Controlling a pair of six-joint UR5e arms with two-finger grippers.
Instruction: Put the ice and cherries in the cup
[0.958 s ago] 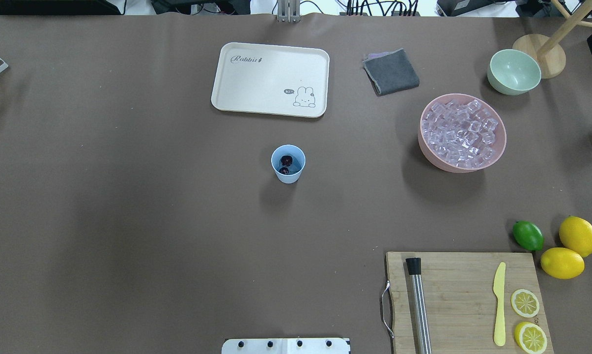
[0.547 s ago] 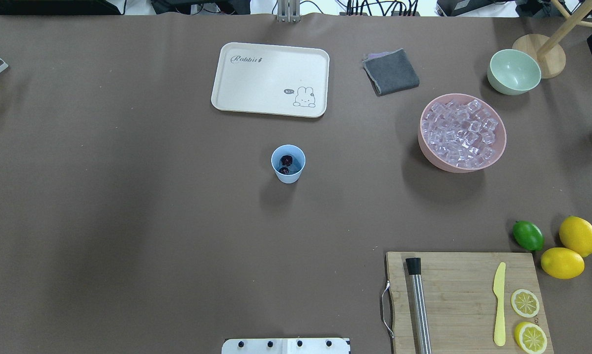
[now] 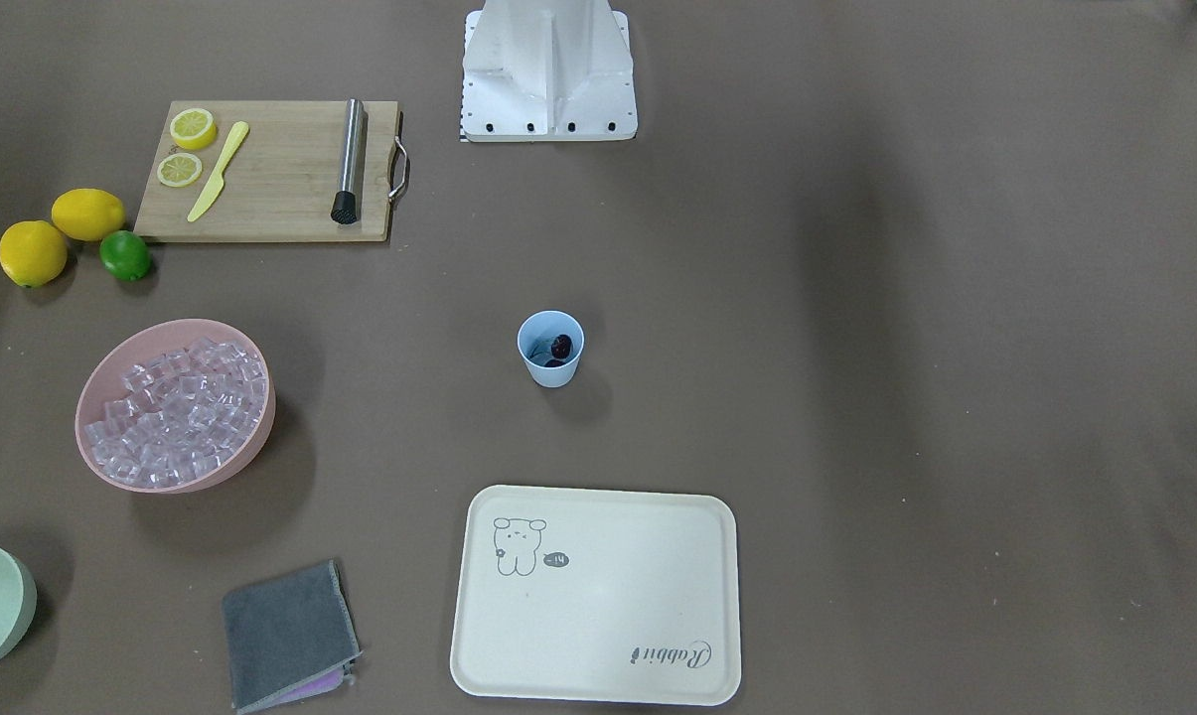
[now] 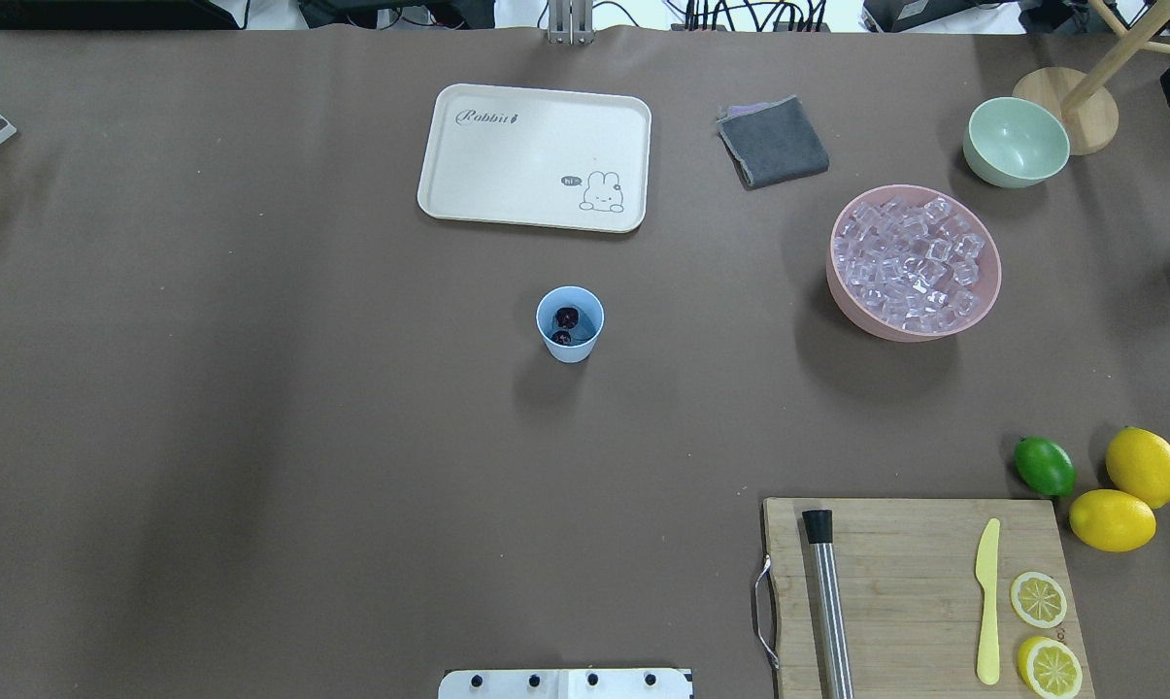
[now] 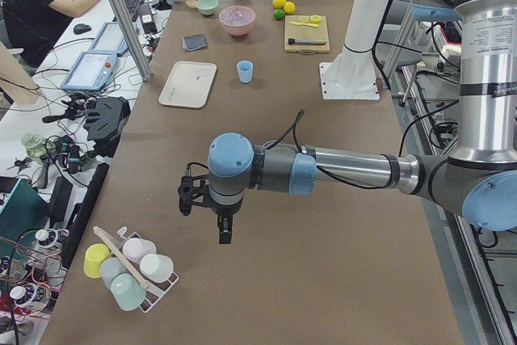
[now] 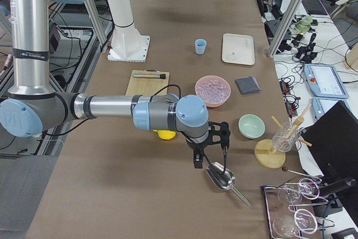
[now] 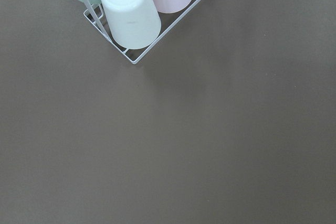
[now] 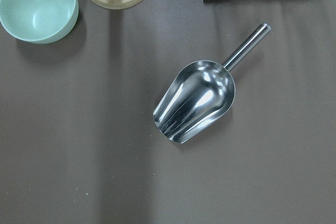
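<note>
Light-blue plastic cup (image 4: 569, 323) stands upright mid-table, on its own, well apart from everything else. The cherries (image 4: 566, 326) lie inside it as two dark glossy rounds, so that half of the task reads as done. Whether any ice is under them cannot be made out. The ice (image 4: 913, 264) is heaped in the pink bowl (image 4: 876, 325) on the robot's right, well apart from the cup. Right gripper (image 6: 211, 155) hangs well above the steel scoop (image 8: 197, 100), which lies flat on the table with its mouth toward the robot and its round handle pointing away. It shows only in the side view, so how far its jaws stand apart cannot be told; nothing seems to be in them. Left gripper (image 5: 203, 216) is at the far left end near a wire rack (image 7: 157, 40) of upturned cups; its opening cannot be told either. Handling judgement: the cubes are hard, slick and small, poor for a two-finger pinch, so scoop them. Take the scoop by the handle, mid-length, since smooth metal may roll or slip. The cup is light and will tip if knocked, so pour from above without touching the rim.
</note>
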